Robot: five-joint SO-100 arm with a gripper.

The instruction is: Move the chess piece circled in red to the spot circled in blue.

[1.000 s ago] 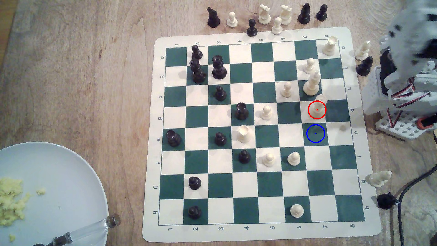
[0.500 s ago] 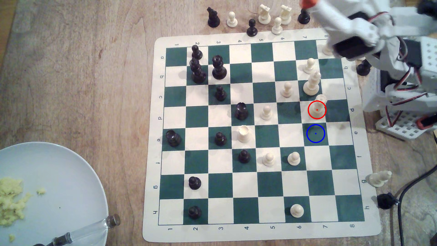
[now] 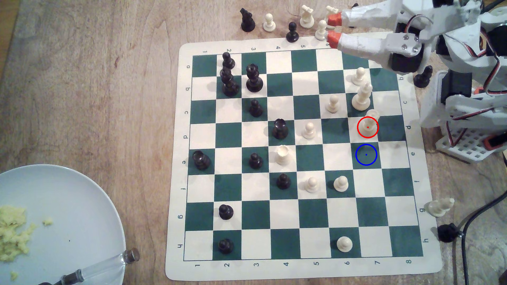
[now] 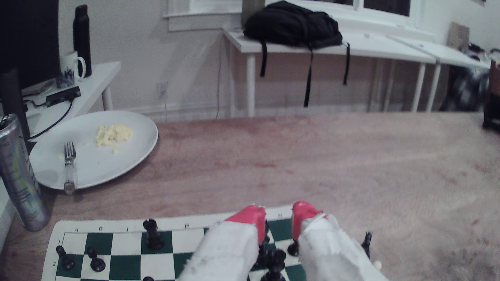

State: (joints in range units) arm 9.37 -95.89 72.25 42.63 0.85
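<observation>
The cream chess piece (image 3: 369,122), with a flared cup top, stands on the red-circled cream square near the exterior view's right side of the board. Directly below it in that view lies the dark green spot (image 3: 366,154) ringed in blue, with nothing on it. My gripper (image 3: 332,28) hangs high over the board's top edge, far above and left of the piece in that view, open and holding nothing. Its red-tipped white fingers (image 4: 250,217) show in the wrist view, spread apart above black pieces.
A tall cream piece (image 3: 362,96) stands just above the circled one, with cream pawns (image 3: 359,75) nearby. Captured pieces (image 3: 306,16) line the table beyond the board. A plate (image 3: 82,205) with food and a fork sits at the exterior view's lower left. A can (image 4: 19,173) stands beside it.
The arm has swung out from the exterior view's right edge, leftward over the board's top corner. The gripper now shows both fingers spread. The pieces have not moved.
</observation>
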